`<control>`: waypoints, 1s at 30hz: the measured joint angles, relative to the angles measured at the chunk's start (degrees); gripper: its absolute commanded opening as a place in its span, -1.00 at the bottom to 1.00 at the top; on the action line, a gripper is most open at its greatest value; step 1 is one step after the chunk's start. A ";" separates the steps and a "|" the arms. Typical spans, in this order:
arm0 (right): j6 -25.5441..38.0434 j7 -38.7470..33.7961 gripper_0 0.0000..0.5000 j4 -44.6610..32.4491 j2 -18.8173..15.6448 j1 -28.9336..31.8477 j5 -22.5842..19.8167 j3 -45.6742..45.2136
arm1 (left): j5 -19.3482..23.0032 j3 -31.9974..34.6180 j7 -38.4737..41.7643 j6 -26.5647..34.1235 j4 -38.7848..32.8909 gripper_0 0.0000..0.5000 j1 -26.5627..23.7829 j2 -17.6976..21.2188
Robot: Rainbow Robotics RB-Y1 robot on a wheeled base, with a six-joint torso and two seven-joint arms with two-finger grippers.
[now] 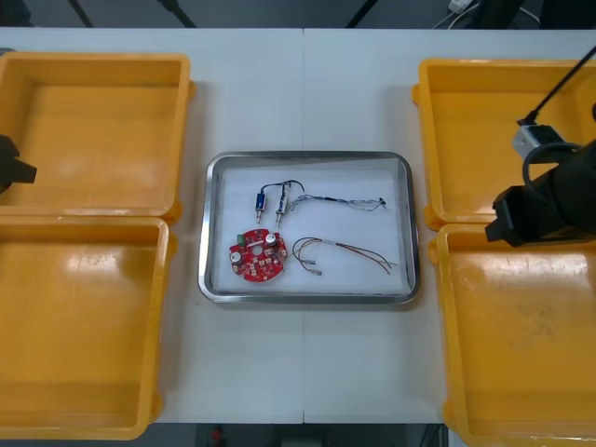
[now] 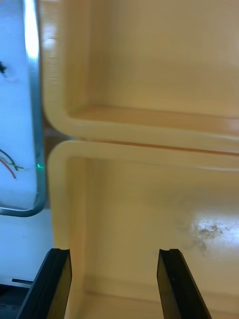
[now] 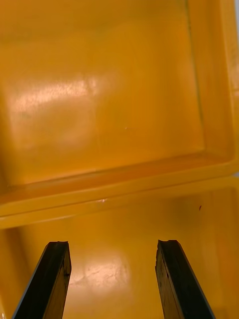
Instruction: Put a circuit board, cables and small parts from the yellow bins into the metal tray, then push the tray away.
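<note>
Looking along the left tool, both black fingers standing well apart. Directly under the tool, the glossy floor of one yellow bin, with a soft patch of glare between the fingers and a tiny dark speck just ahead of one fingertip. Just past the fingertips, two rims pressed side by side, running across as one ridge. Beyond that ridge, a second yellow bin, its floor carrying a wide streak of glare.
</note>
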 measured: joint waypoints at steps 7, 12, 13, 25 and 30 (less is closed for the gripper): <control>-0.01 0.01 1.00 1.35 0.01 -8.86 -3.87 12.33 | 0.63 4.10 0.15 -0.20 -4.36 1.00 8.41 0.01; -0.03 0.12 1.00 3.86 0.89 -13.89 -6.79 18.14 | 0.75 5.13 4.66 -1.22 -7.40 1.00 13.04 0.02; -0.03 0.51 1.00 4.41 1.31 -14.72 -6.97 19.06 | 0.75 5.13 6.53 -1.43 -7.95 1.00 13.77 0.02; -3.31 16.33 1.00 12.79 8.48 -24.94 -3.06 34.58 | 1.20 7.22 16.50 -2.19 -11.13 1.00 21.31 0.03; -5.62 24.77 1.00 14.65 11.86 -27.50 -1.06 39.16 | 1.29 7.93 16.50 -2.30 -12.49 1.00 23.43 0.05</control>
